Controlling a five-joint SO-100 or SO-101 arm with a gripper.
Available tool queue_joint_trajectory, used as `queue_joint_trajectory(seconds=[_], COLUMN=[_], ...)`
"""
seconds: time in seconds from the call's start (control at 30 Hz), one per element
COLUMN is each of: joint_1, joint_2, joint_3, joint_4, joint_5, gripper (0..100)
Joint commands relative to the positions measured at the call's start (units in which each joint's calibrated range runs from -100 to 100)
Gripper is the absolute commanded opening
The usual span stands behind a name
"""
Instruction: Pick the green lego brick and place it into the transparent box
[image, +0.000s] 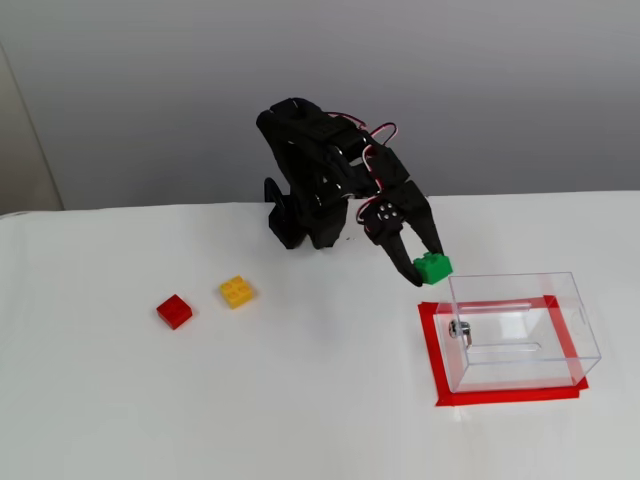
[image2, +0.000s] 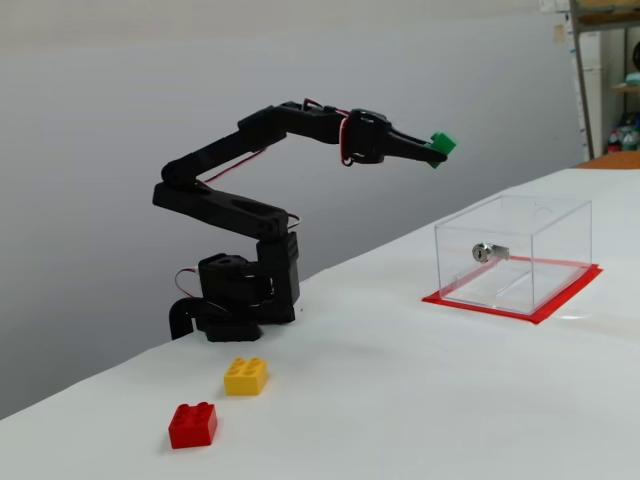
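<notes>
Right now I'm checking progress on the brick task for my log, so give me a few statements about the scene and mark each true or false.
1. The gripper holds the green lego brick up in the air. True.
2. The green lego brick already lies inside the transparent box. False: in both fixed views it is still in the gripper, above the table and short of the box's opening.
3. The yellow brick and the red brick rest on the table, apart from each other. True.
4. The transparent box stands on a patch marked with red tape. True.
5. The red brick is stacked on the yellow brick. False: they lie side by side with a gap between them.
</notes>
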Motion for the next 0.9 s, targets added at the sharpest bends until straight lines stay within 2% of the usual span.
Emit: queue_joint_trajectory(seconds=[0.0,0.13,0.43,0.87], joint_1=[-6.78,-11.73,-16.54,-16.91], joint_2=[5.39,13.11,29.40,46.88], joint_3=[-3.60,-7.22,-17.08,-33.89], joint_4=[-0.46,-0.55,-0.55,-0.55], joint_5=[0.13,-0.13,0.18,0.18], gripper=[2,2,2,2])
